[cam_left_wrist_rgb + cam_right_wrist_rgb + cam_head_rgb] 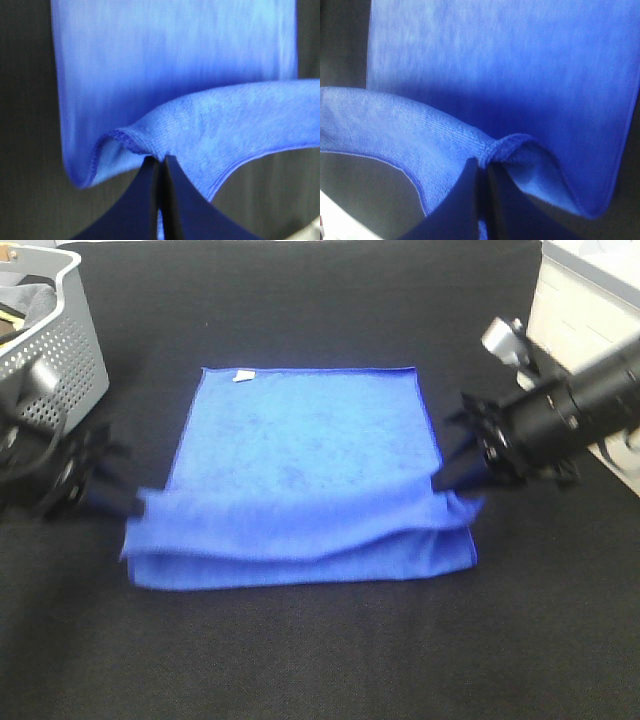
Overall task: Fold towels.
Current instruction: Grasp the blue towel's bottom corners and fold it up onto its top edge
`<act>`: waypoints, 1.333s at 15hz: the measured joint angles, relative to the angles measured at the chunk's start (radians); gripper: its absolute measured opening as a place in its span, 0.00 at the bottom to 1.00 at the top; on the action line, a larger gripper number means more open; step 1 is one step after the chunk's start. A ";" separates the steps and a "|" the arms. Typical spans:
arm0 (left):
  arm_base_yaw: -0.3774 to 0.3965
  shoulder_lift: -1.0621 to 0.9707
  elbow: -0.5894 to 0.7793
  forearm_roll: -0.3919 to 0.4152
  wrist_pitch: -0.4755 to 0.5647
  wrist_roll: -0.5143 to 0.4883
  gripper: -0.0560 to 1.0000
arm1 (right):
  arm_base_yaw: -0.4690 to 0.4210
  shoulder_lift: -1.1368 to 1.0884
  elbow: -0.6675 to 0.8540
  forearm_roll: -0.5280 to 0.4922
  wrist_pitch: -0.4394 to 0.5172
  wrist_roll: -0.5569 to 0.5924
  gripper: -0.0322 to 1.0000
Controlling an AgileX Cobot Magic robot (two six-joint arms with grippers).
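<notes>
Black fabric tabletop [300, 300], seen from the high camera. One blue towel [300, 440] lies about mid-table. Its far edge is flat, with a small white tag [242, 376] near the far left corner. The near edge is lifted and doubled over toward the far side, making a loose roll across the front that sags in the middle between the two arms. My left gripper [128, 502] is at the towel's near left corner. On the left wrist view I see its dark fingers [145, 200] pressed together with the hemmed corner pinched between them. My right gripper [452, 478] is at the opposite near corner. The right wrist view reads the same: fingers [460, 200] closed tight on a bunched bit of towel edge. Both corners are held off the table. A grey perforated basket [55, 340] stands at far left, apart from the towel; I cannot make out what is in it. A pale cabinet [590, 300] is at the far right edge.
</notes>
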 joint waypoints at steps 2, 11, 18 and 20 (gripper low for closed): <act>0.000 0.091 -0.163 0.040 -0.003 -0.047 0.05 | 0.000 0.088 -0.165 -0.056 0.025 0.061 0.03; 0.000 0.524 -0.841 0.200 -0.106 -0.174 0.05 | -0.010 0.596 -1.028 -0.285 0.139 0.297 0.03; 0.000 0.868 -1.240 0.220 -0.192 -0.175 0.05 | -0.028 0.927 -1.453 -0.305 0.088 0.301 0.03; 0.000 0.895 -1.264 0.221 -0.203 -0.174 0.15 | -0.028 0.946 -1.457 -0.309 0.052 0.301 0.07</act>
